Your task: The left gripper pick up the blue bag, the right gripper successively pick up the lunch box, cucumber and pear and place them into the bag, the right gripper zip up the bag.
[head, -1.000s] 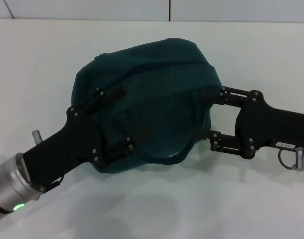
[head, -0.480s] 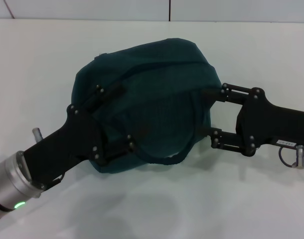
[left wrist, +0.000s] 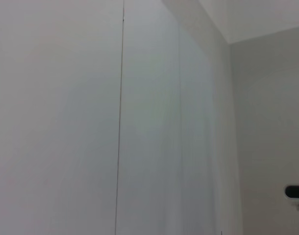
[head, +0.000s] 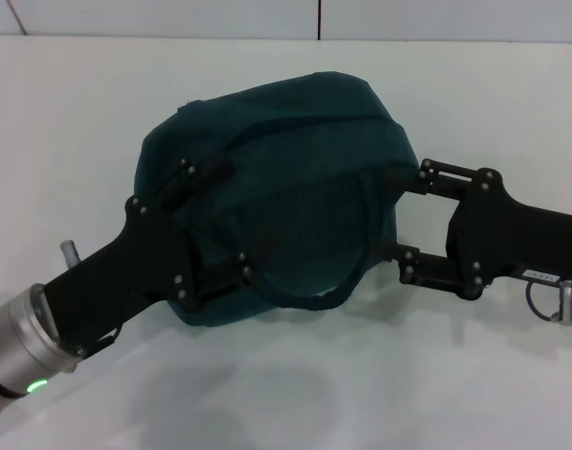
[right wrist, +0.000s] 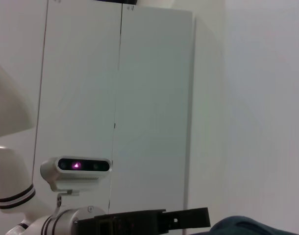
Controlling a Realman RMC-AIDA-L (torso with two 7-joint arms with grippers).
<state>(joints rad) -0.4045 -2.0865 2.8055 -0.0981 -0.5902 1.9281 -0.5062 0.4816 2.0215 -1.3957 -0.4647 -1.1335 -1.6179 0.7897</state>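
Fingers: my left gripper [head: 225, 225] is open at the blue bag's centre; my right gripper [head: 398, 216] is spread beside it.
Progress: bag looks closed, contents hidden.

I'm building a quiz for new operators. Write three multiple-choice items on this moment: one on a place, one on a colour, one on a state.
1. Where is the right end effector?
A. At the bag's right edge
B. Beneath the table
C. Far from the bag

2. What colour is the blue bag?
A. Red
B. Dark teal
C. Yellow

3. Are the lunch box, cucumber and pear visible on the table?
A. All three
B. Only the pear
C. None

Answers: 1 A, its linkage fingers meet the fabric; 2 B, seen from the head; 3 C, only the bag and both arms show, with the left end effector opposite.
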